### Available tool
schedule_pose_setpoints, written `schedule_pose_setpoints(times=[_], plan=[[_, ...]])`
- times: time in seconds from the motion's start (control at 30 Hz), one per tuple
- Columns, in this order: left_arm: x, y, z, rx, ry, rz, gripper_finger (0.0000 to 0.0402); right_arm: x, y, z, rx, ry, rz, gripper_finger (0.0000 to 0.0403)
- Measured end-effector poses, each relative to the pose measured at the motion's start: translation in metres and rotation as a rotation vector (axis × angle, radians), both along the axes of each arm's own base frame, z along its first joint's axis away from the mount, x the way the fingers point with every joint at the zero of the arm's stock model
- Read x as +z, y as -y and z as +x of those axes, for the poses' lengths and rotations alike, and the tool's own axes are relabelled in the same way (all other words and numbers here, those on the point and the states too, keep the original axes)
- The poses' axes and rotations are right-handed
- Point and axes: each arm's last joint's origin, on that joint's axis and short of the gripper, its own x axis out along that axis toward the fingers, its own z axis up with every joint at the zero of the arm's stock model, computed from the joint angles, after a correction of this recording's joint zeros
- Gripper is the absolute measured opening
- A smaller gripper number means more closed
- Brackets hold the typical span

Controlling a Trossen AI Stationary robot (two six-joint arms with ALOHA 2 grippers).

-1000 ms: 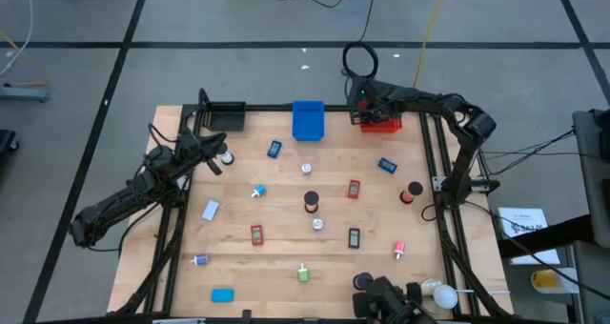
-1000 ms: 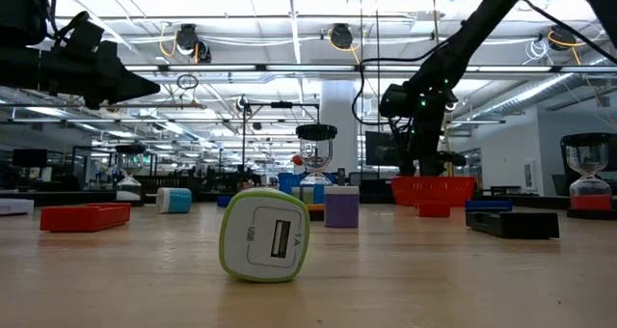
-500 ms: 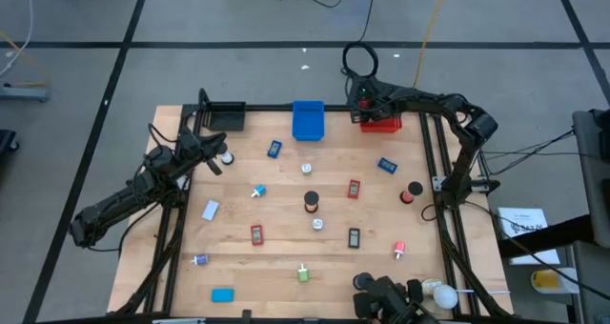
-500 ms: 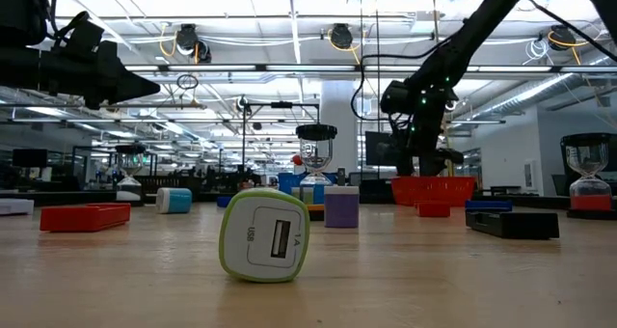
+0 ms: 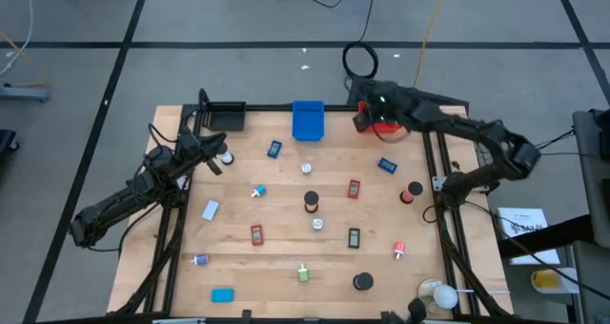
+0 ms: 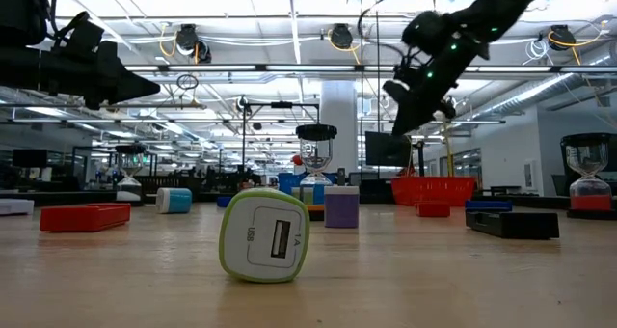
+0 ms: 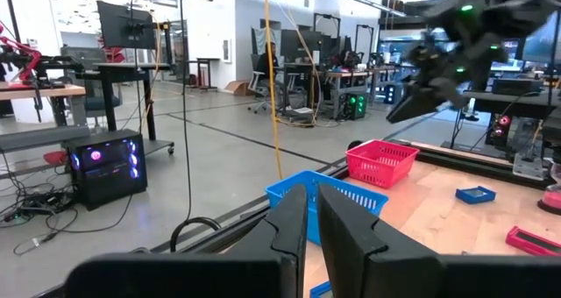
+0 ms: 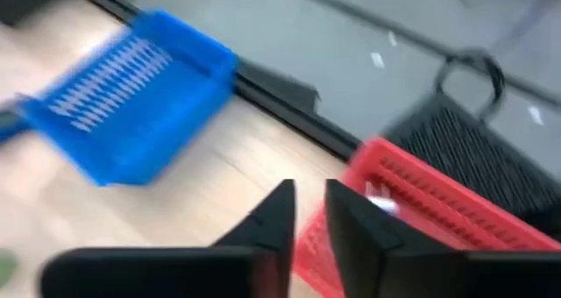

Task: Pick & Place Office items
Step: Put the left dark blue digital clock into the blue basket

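Near the bottom of the low view a green-and-white USB charger (image 6: 264, 236) stood on the wooden bench (image 5: 286, 257), rounded, smooth plastic. In the high view small office items lay scattered mid-frame: a black disc (image 5: 362, 282) at lower centre, a light blue flat block (image 5: 222, 294) at lower left, a red rectangular piece (image 5: 256, 234), a black roll (image 5: 311, 201).

Left gripper (image 5: 215, 162) hovered at mid-left of the high view, fingers (image 7: 289, 232) clenched with only a thin slit between, nothing held.

Right gripper (image 5: 370, 103) hung above the red bin (image 5: 379, 126) at upper right centre, fingers (image 8: 274, 217) closed and empty. A white piece showed inside the red mesh in the right wrist view, blurred.

Judged step: a drop into the red bin looked done. Next move would call for opening the fingers and reaching a nearby item, likely the blue block (image 5: 387, 165) just below.

Farthest, at upper centre, sat the blue bin (image 5: 307, 120), a ribbed plastic basket.
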Motion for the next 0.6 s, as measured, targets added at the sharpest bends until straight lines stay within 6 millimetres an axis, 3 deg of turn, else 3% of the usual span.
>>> schedule_pose_setpoints(times=[0.1, 0.3, 0.47, 0.6], plan=[[0.000, 0.000, 0.000, 0.000, 0.000, 0.000, 0.0037, -0.002, -0.022, -0.007, 0.120, 0.078, -0.087, 0.0007], [0.000, 0.000, 0.000, 0.000, 0.001, 0.000, 0.0037, -0.011, -0.059, -0.019, 0.376, 0.343, -0.255, 0.0021], [0.000, 0.000, 0.000, 0.000, 0.000, 0.000, 0.0037, -0.021, -0.081, -0.027, 0.429, 0.535, -0.369, 0.0013], [0.000, 0.000, 0.000, 0.000, 0.002, 0.001, 0.0037, -0.021, -0.091, -0.026, 0.529, 0.588, -0.368, 0.0002]])
